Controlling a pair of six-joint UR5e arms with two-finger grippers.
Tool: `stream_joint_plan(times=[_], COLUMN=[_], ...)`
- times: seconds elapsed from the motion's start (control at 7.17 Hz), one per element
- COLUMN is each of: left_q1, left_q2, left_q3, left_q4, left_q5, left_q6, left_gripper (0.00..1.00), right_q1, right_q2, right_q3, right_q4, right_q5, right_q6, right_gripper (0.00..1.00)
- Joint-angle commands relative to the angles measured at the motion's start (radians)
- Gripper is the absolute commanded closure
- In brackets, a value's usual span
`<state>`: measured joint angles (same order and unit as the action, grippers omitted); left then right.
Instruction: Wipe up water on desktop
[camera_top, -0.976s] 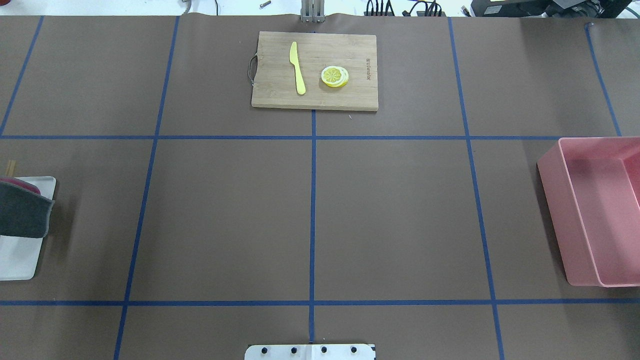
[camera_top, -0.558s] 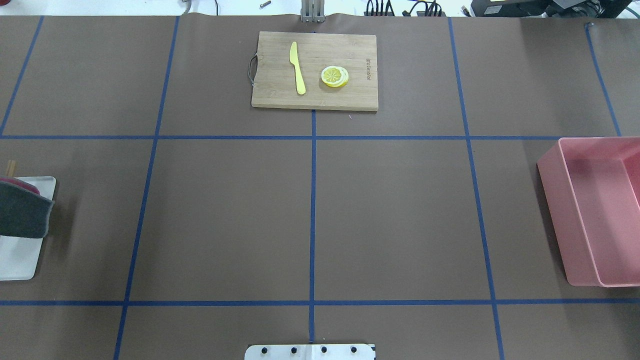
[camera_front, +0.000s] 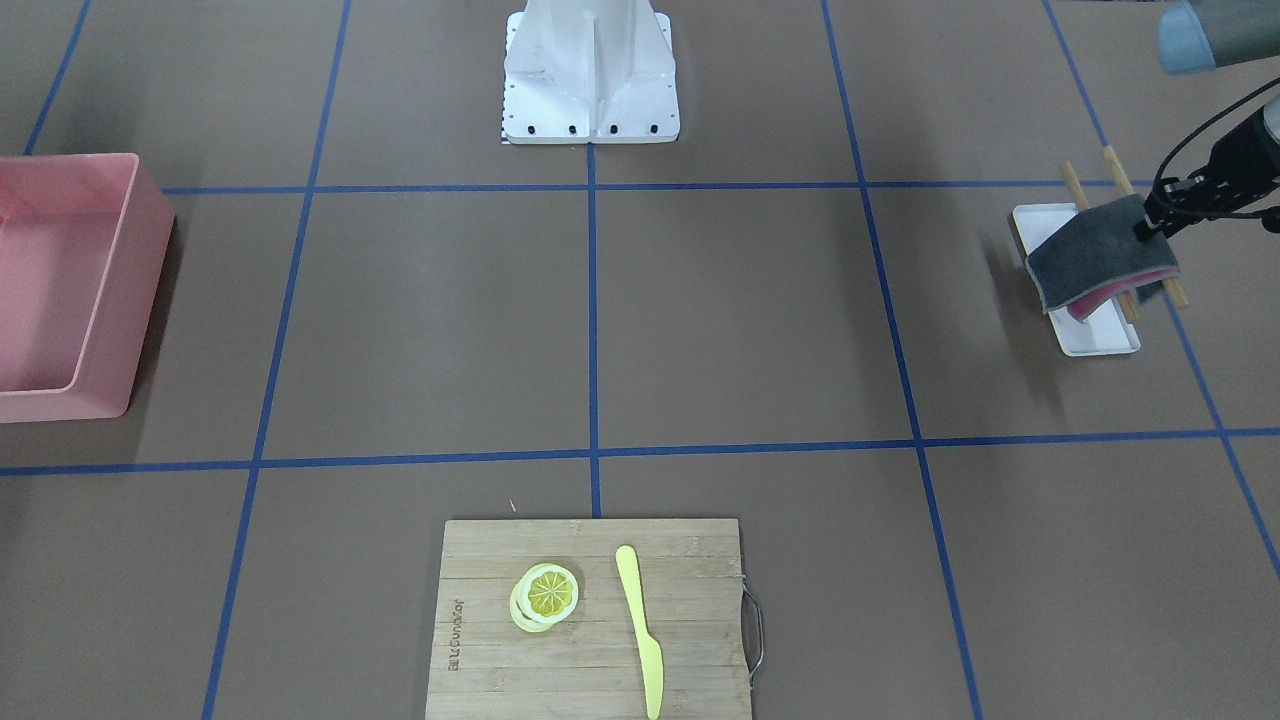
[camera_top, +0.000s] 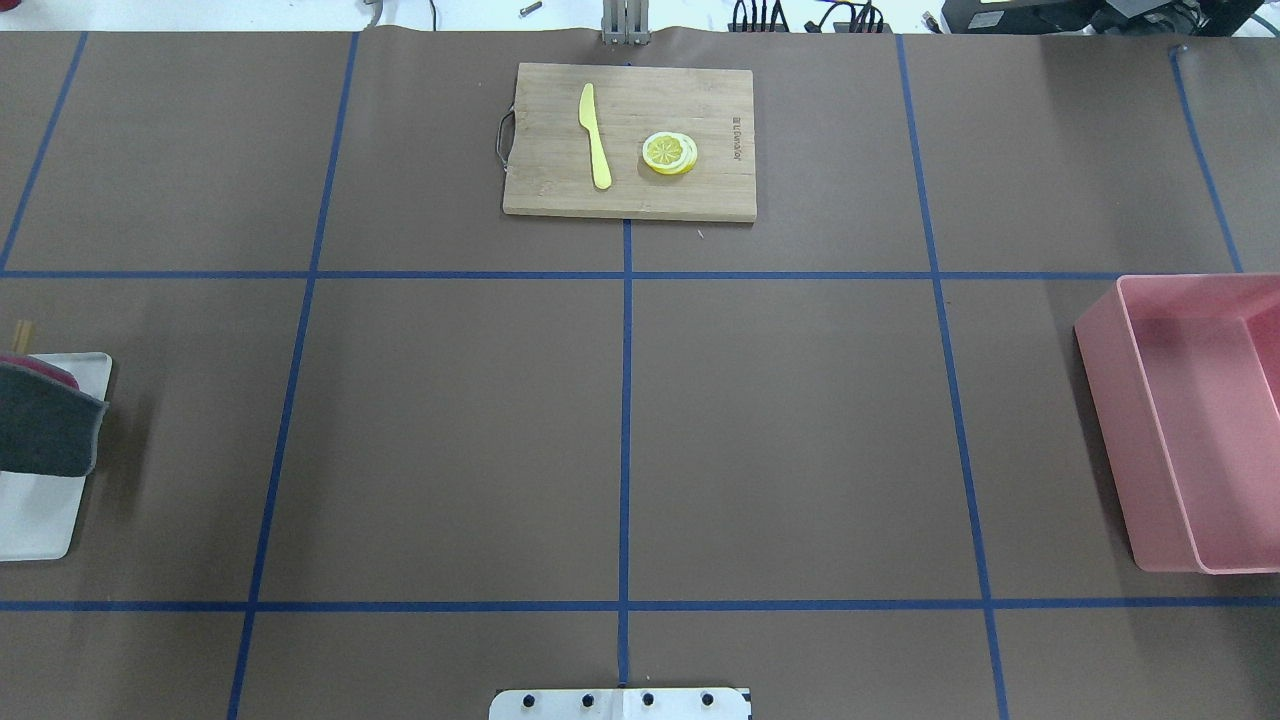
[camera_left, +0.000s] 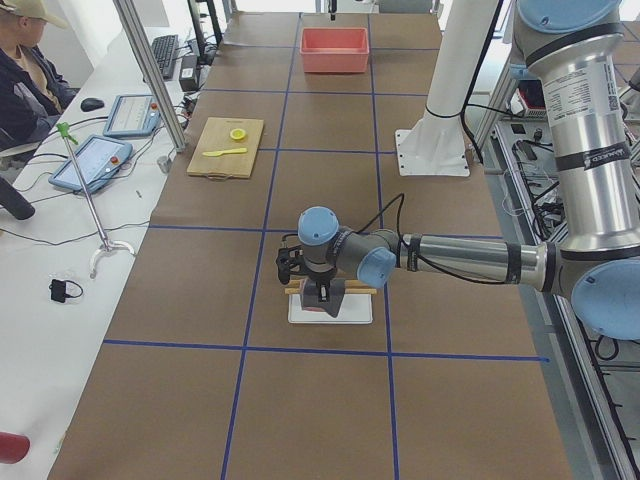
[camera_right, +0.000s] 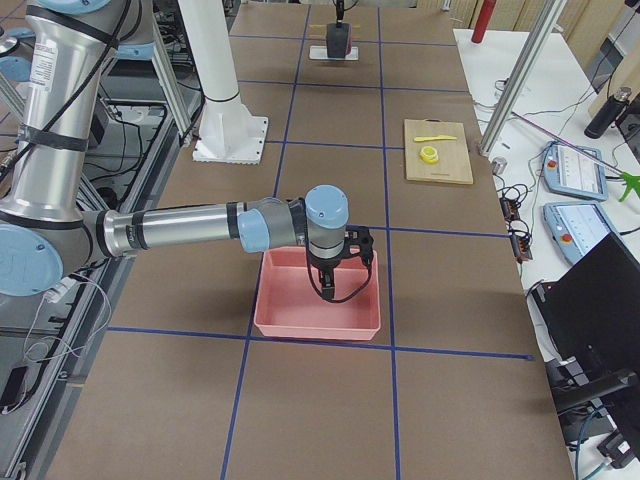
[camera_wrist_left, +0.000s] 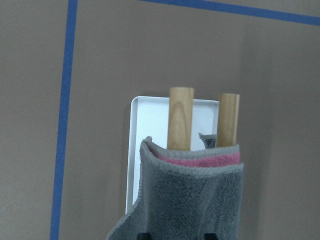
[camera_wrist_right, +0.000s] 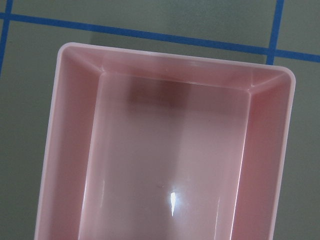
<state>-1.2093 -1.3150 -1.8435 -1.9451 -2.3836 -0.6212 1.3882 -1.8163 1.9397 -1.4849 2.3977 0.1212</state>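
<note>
The desktop (camera_top: 450, 430), brown and crossed by blue tape lines, fills the overhead view from edge to edge.

At the right edge of the front-facing view the left gripper (camera_front: 1150, 226) has its jaws narrow, closing on the upper right corner of a gray cloth (camera_front: 1095, 255). The cloth shows pink on its underside and drapes over 2 wooden rods (camera_front: 1072, 183) raised above a white tray (camera_front: 1095, 342). In the left wrist view the rods stick out past the cloth's top fold, the tray shows behind them, and the cloth fills the lower middle of the frame.

In the middle of the right side view the right gripper (camera_right: 338, 285) hangs over a pink bin (camera_top: 1130, 430). Whether its jaws are wide or narrow, I cannot tell. The right wrist view looks straight down onto the bin's floor and walls, with tape lines beyond its top rim.

At the top centre of the overhead view lies a bamboo board (camera_top: 560, 195). A yellow knife (camera_top: 595, 135) rests on its left half. A stack of lemon slices (camera_top: 669, 152) sits just right of the knife, apart from it. The robot's base plate (camera_top: 620, 703) shows at the bottom centre.
</note>
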Motion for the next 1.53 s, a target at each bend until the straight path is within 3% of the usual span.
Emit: stream_joint_plan(times=[0.0,0.28,0.56,0.84,0.98,1.12,1.39], left_q1=[-0.003,-0.004,-0.010,-0.077,-0.081,-0.070,0.029], left_q2=[0.020,0.048,0.056,0.010,-0.100,-0.216,-0.427], left_q3=[-0.028,-0.052,-0.100,-0.163,-0.175,-0.192,-0.182], left_q4=[0.000,0.001,0.011,0.093,0.165,0.163,0.169], left_q5=[-0.002,-0.002,-0.011,-0.165,-0.172,-0.178,-0.175], left_q6=[0.000,0.000,-0.005,-0.008,-0.096,-0.312,-0.606], left_gripper=[0.82,1.00,1.00,1.00,1.00,1.00,1.00], right_q1=[0.000,0.000,0.000,-0.061,-0.136,-0.203,-0.367], right_q2=[0.000,0.000,0.000,0.020,0.037,0.087,0.219], right_q3=[-0.001,0.001,0.016,0.086,0.085,0.085,0.090], right_q4=[0.002,0.002,0.003,0.049,0.169,0.295,0.380], right_q5=[0.020,0.021,0.038,0.051,0.043,0.029,-0.064], right_q6=[0.000,0.002,0.005,0.160,0.305,0.495,0.664], right_gripper=[0.00,0.00,0.00,0.00,0.00,0.00,0.00])
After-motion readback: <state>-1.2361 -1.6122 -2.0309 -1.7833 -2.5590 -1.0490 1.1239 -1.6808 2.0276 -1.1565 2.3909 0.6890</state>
